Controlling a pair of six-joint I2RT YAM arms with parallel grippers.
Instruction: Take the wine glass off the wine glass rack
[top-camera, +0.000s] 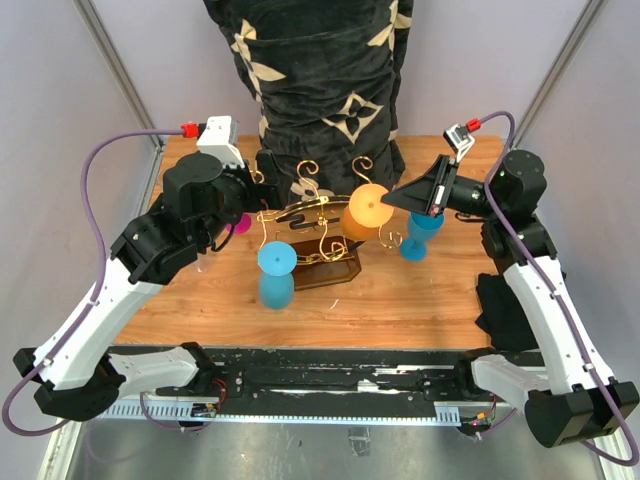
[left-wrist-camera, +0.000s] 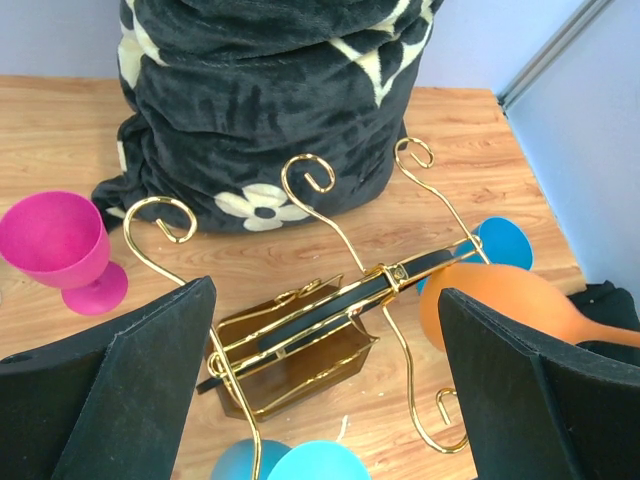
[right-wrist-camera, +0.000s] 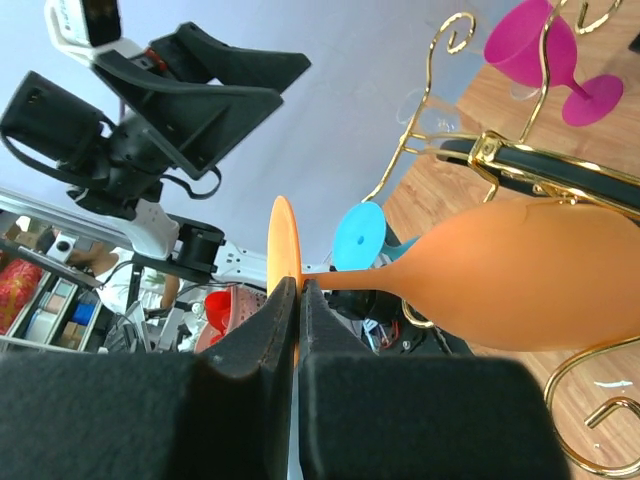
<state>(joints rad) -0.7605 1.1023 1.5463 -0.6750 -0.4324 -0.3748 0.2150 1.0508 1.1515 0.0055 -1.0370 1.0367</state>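
Right of the wine glass rack (top-camera: 325, 270), the right end effector (right-wrist-camera: 297, 285) pinches the orange wine glass (right-wrist-camera: 520, 275) by its foot; the bowl seems not yet clear of the rack, and the left end effector (left-wrist-camera: 322, 300) gapes empty.

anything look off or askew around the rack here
The orange glass is upside down, bowl close under the top bar of the rack, held only by the right gripper pinching the rim of its foot. A bundled floral blanket stands oddly behind the rack. Nothing looks spilled or broken.
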